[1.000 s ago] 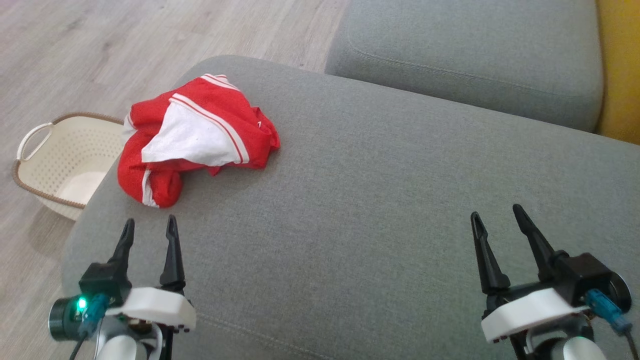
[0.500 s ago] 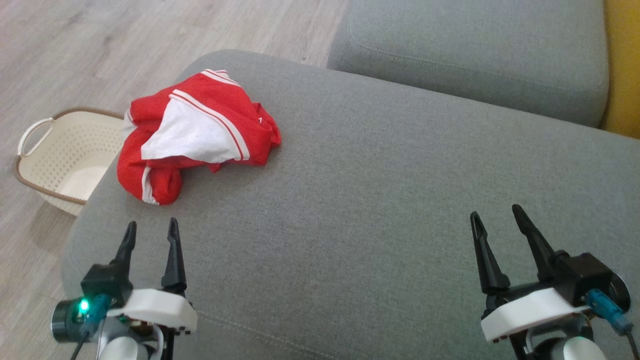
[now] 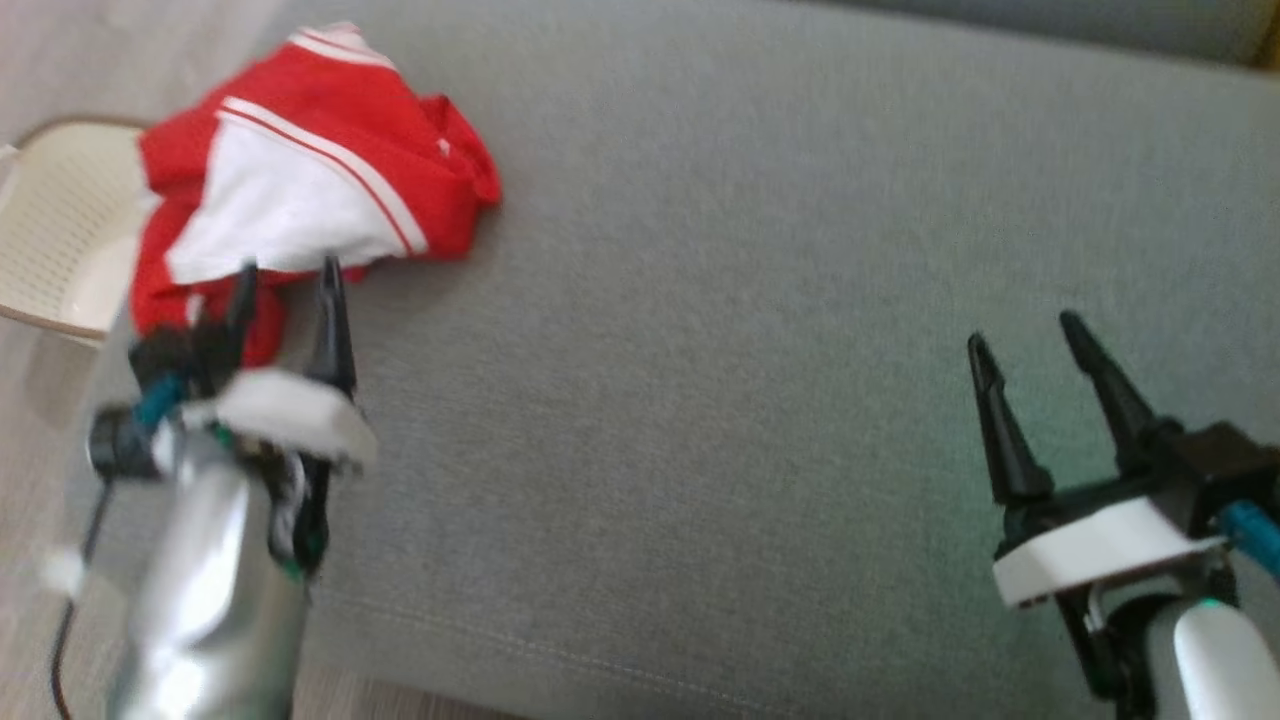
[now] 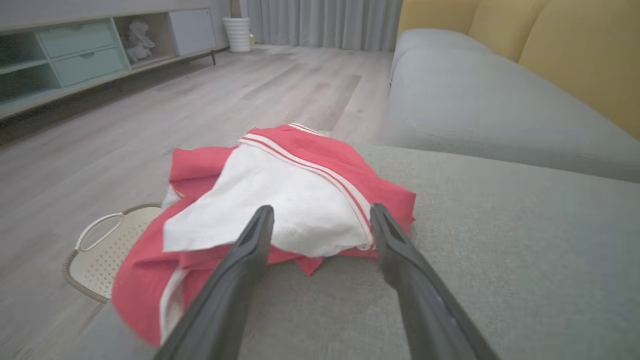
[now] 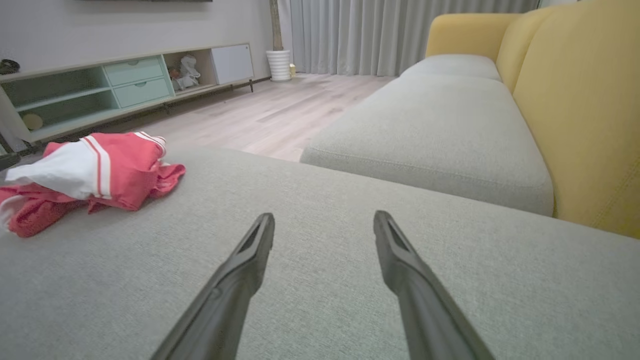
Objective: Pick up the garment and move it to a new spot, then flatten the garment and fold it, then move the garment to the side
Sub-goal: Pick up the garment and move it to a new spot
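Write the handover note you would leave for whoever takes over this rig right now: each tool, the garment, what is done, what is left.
Left tool: open, tips at the near edge of the garment, nothing gripped.
Right tool: open and empty, over bare seat cushion, well apart from the garment.
Garment: red and white, crumpled in a heap at the cushion's left end, partly hanging over the edge above a cream basket on the floor.
Done: nothing yet; the garment is not lifted.
Left: grasp it, move it to a new spot, flatten, fold, set it aside.
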{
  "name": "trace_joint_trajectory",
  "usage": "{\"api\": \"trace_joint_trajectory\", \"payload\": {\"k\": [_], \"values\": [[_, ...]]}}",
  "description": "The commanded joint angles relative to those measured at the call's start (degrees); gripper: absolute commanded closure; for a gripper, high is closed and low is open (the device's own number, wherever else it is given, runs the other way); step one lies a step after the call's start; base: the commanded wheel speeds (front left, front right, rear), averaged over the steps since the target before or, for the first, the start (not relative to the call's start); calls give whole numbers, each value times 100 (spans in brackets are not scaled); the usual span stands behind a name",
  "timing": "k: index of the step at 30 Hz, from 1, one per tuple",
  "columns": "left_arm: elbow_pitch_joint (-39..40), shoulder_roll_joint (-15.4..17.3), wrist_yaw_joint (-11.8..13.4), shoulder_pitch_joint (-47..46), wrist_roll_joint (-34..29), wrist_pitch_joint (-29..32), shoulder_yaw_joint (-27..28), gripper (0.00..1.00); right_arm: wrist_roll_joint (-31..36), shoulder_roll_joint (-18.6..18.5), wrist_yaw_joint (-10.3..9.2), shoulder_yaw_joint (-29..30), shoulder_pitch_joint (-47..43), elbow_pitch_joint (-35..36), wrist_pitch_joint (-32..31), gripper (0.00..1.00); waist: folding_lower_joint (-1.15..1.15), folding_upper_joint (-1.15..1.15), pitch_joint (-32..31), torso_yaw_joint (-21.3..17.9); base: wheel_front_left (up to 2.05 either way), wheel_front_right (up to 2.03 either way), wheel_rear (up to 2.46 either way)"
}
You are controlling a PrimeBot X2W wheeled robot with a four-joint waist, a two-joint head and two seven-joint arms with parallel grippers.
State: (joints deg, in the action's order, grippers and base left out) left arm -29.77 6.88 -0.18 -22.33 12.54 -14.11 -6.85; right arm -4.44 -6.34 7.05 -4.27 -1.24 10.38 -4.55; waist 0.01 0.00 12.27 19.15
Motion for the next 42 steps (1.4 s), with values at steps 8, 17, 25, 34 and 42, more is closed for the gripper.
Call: {"api": "trace_joint_trajectory", "payload": {"k": [8,17,25,34,42], "values": [[-1956,426,-274,-1990,104,580,164,0,-76,-217,44,-201,558,236,-33,0,-1,0,901,-507,0,0,0],[-3415,625,-260,-3017,-23,966,-22,100,-139,-173,44,-205,709,76,57,0,-1,0,974,-612,0,0,0],[-3444,638,-122,-3294,-44,58,-47,100,-174,-82,44,-86,636,-36,124,0,-1,0,750,-478,0,0,0],[-1833,675,66,-2761,55,-86,287,100,-214,73,44,-19,428,-187,258,0,-1,0,67,-410,0,0,0],[-12,597,176,-1450,-119,-87,349,100,-234,230,44,17,138,-309,355,0,-1,0,-683,-462,0,0,0]]}}
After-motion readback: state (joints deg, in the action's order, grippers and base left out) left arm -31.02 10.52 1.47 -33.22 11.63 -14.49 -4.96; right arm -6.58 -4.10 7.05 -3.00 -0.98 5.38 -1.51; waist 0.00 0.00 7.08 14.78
